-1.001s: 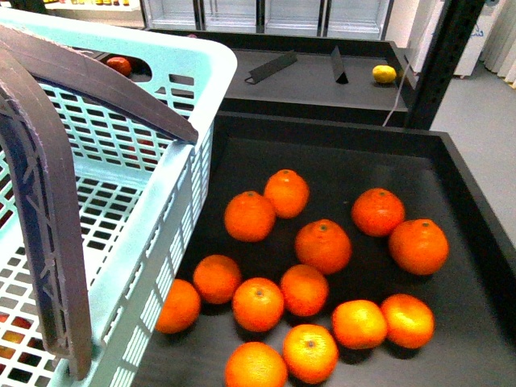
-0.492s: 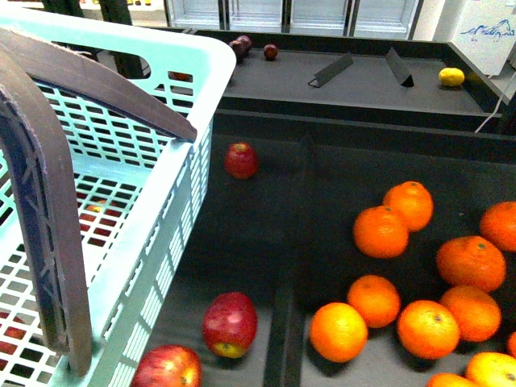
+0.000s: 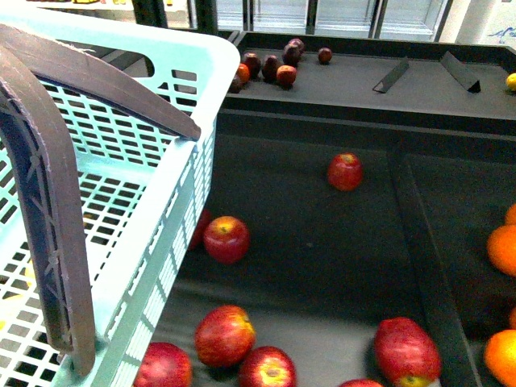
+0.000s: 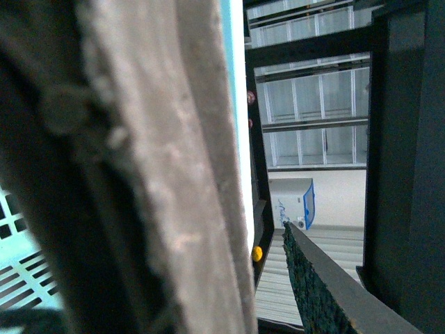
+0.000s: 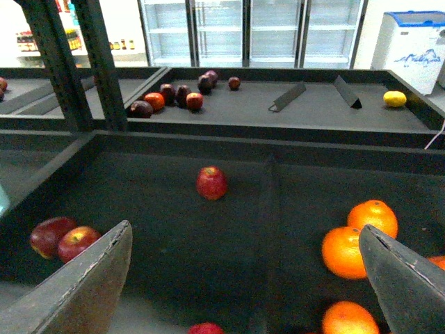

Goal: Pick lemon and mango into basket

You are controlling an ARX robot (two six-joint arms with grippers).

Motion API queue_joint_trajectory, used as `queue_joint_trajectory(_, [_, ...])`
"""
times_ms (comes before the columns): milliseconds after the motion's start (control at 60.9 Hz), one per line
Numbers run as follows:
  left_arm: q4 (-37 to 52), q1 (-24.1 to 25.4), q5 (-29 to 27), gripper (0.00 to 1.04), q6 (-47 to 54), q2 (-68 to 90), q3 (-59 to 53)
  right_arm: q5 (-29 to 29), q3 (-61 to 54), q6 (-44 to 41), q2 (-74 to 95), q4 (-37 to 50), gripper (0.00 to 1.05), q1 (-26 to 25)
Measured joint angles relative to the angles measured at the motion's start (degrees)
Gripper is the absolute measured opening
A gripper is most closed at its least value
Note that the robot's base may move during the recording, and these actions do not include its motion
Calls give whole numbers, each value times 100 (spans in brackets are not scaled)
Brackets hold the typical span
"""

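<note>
The lemon [image 5: 394,99] sits well away from the basket [image 3: 161,50], on the far shelf [image 5: 313,115]; the right gripper [image 5: 245,233], jaws spread empty, is nearer (the left gripper [image 4: 174,233] cannot be read).

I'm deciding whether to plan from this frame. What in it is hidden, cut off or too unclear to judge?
Front view: the lemon is cut by the right edge; the basket runs off the left and bottom edges.
Left wrist view: the basket handle, close and blurred, fills about the left half of the picture; the left gripper's state cannot be told.
Front view: whether the oblong red fruit is the mango is unclear.
</note>
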Motion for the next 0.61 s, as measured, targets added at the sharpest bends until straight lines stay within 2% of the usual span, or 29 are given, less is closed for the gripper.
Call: queue_joint_trajectory(607, [0,2,-11,28,9,-11,-2,-13,0,0,-4,0,96,0])
